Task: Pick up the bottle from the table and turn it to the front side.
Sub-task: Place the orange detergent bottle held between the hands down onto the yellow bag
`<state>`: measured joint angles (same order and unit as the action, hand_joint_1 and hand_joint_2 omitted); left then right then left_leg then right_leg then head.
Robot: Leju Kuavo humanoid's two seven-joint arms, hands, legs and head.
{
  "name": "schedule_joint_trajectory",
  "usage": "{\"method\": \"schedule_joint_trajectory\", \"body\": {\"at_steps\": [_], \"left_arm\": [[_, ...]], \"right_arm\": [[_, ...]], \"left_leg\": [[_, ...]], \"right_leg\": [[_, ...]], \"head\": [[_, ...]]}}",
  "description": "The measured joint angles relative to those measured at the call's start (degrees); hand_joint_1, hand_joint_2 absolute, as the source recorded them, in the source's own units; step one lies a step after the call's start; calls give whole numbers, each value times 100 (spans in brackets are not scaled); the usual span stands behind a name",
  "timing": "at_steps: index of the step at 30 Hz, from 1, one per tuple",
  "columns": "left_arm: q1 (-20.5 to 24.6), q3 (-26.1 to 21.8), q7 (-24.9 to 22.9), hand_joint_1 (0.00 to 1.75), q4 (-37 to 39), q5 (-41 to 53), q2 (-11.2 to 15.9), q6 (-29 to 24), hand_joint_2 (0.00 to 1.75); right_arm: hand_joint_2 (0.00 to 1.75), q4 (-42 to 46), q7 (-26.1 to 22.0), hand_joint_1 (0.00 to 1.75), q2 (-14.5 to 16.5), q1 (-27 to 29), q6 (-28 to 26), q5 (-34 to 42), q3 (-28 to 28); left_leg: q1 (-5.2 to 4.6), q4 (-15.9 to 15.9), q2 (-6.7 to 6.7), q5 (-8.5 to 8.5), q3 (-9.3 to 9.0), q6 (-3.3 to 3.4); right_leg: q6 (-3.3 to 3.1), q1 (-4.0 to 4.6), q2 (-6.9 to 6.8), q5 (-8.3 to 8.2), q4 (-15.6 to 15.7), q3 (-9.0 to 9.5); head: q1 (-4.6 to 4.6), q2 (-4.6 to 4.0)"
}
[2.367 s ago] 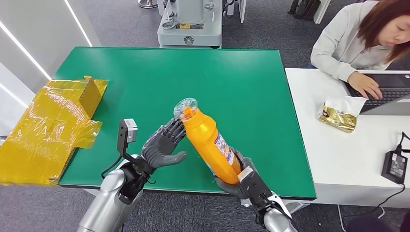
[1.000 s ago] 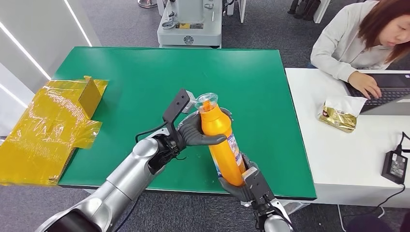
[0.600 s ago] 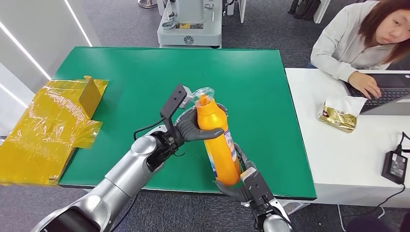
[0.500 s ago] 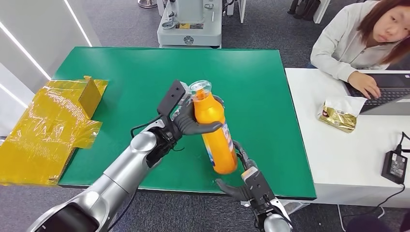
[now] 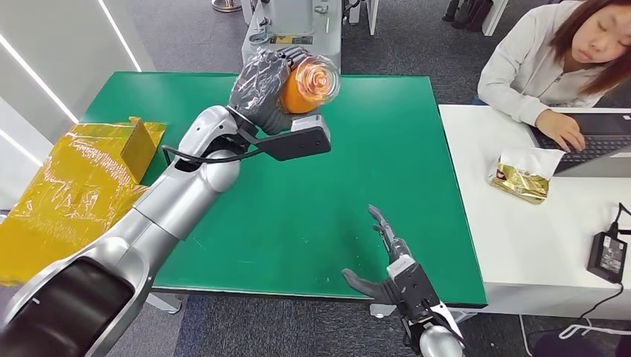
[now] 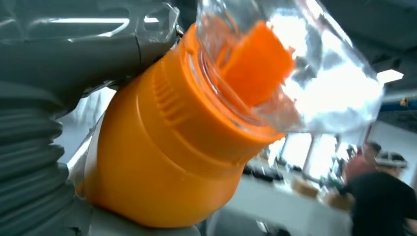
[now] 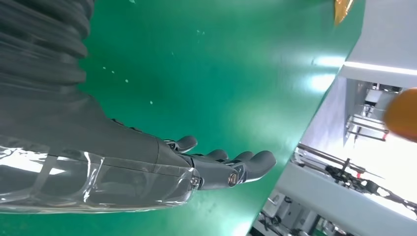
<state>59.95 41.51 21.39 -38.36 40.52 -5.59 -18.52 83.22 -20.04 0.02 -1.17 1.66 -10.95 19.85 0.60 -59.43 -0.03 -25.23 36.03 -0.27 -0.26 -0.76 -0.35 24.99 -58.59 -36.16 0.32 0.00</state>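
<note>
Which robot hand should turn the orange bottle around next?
The left hand, probably: it already grips the bottle up in the air. The right hand is open and low by the table edge.

Orange bottle (image 5: 298,88) (clear cap), green table (image 5: 350,141), yellow crumpled film (image 5: 71,193), gold packet (image 5: 521,181)

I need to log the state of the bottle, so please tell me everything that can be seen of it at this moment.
The bottle is orange plastic, as it looks, with a ribbed orange collar and a clear cap over an orange spout. The left hand holds it raised above the far part of the green table, cap end turned toward the head camera, so its label cannot be seen. Nothing else touches it; the right hand is apart, near the table's front edge.
</note>
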Motion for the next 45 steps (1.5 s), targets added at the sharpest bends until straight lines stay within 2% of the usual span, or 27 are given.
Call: {"method": "schedule_joint_trajectory", "body": {"at_steps": [4,7,18,25,30,34,40,45], "left_arm": [[273,472,-629,175,438,1913,71,-635,175],[321,747,-847,175,790,2503,155,-704,175],[264,1019,-1121,175,1365,2919,390,-661,175],[-186,1089,-1397,175,1832,3380,824,-433,175],[-474,1090,-1519,175,2005,3668,1109,-42,175],[-764,1089,-1733,175,2110,3732,1360,176,175],[-1104,1088,-1811,175,2241,3790,1736,313,175],[-1225,1088,-1835,175,2298,3900,1889,441,175]], "right_arm": [[175,13,-107,0,-37,21,5,-3,-34],[175,59,-128,0,-49,49,9,-4,-60],[175,244,-175,0,-61,173,68,-28,-131],[175,452,-168,0,-74,302,170,-105,-229],[175,475,-188,0,-107,337,212,-92,-262],[175,475,-212,0,-138,394,219,-86,-267],[175,475,-214,0,-161,412,218,-85,-267],[175,474,-216,0,-161,409,218,-86,-267]], "left_leg": [[0,0,1,0,-1,0],[0,1,9,0,-4,0],[0,3,11,-2,-2,-2],[3,4,22,-1,-7,-3],[2,6,20,-1,-5,-3],[2,5,27,-3,-5,-3],[3,6,23,-3,-5,-4],[3,6,21,-2,-4,-4]], "right_leg": [[0,0,0,0,0,2],[-2,0,9,-1,-2,2],[-3,0,12,-1,-2,1],[-4,1,26,0,-3,-1],[-4,2,23,1,-4,0],[-4,1,31,1,-3,-2],[-4,2,26,4,-3,-4],[-3,2,24,3,-4,-2]], "head": [[1,0],[0,0],[1,0],[-1,0],[1,0],[-1,0],[-1,0],[1,0]]}}
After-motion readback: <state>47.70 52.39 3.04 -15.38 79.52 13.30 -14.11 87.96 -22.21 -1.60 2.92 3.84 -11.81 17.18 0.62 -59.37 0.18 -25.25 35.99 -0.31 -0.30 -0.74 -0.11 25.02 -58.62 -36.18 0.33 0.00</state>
